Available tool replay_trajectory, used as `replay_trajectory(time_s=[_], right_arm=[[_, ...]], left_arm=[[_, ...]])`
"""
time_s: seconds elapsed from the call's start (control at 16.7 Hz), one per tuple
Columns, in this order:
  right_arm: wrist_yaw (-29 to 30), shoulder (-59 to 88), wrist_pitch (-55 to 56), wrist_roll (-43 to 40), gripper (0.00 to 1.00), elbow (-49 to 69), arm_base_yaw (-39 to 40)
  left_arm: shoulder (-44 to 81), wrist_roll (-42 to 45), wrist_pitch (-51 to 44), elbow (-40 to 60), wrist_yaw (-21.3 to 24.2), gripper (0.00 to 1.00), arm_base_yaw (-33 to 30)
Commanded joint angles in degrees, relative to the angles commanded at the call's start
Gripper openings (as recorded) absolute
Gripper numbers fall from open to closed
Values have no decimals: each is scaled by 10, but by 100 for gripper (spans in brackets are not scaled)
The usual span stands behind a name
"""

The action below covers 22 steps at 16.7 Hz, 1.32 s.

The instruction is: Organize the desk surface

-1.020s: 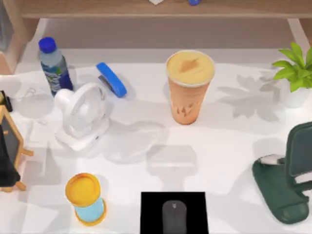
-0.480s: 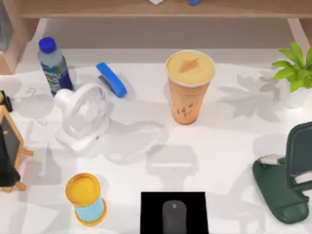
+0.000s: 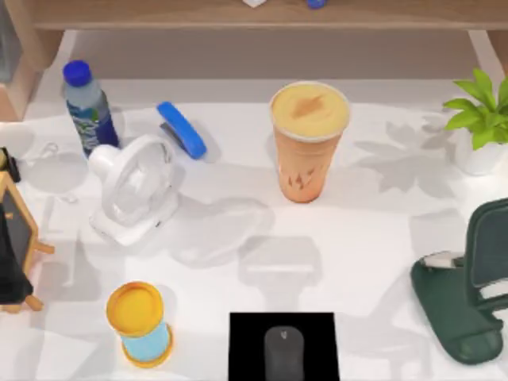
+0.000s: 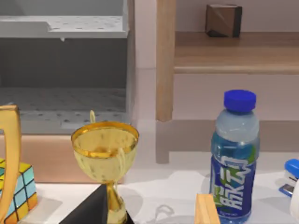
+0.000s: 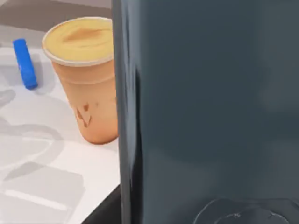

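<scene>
The white desk surface (image 3: pixel 373 262) spans the top view. An orange drink cup (image 3: pixel 308 143) stands at its middle back, also seen in the right wrist view (image 5: pixel 86 79). A blue-capped water bottle (image 3: pixel 89 107) stands back left, near a blue stapler (image 3: pixel 181 128) and a white desk fan (image 3: pixel 135 189). A yellow and blue sand timer (image 3: pixel 140 324) stands front left. A grey mouse (image 3: pixel 283 353) rests on a black mat (image 3: pixel 246 349) at the front edge. A dark green phone stand (image 3: pixel 464 302) sits on the right, very close in the right wrist view (image 5: pixel 210 102).
A potted plant (image 3: pixel 480 119) is at the back right and a small easel blackboard (image 3: pixel 16 246) at the left edge. The left wrist view holds a gold trophy (image 4: pixel 105 158), a colour cube (image 4: pixel 18 191) and the wooden shelf (image 4: pixel 233 51) behind the bottle (image 4: pixel 233 154).
Faint shadows on the desk drift slightly. No object has moved.
</scene>
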Motion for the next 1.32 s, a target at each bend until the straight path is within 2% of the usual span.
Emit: replay_trajectory(time_s=[0.3,0.54,0.9,1.26,1.32], right_arm=[[-44,-15,48,-48,0,26,-3],[-74,27,90,-62,0,-29,-36],[-84,111,161,-38,0,-96,-116],[-89,120,175,-34,0,-101,-125],[-89,120,175,-34,8,-101,-125]], left_arm=[[0,0,0,0,0,100,0],[0,0,0,0,0,100,0],[0,0,0,0,0,100,0],[0,0,0,0,0,100,0],[0,0,0,0,0,100,0]])
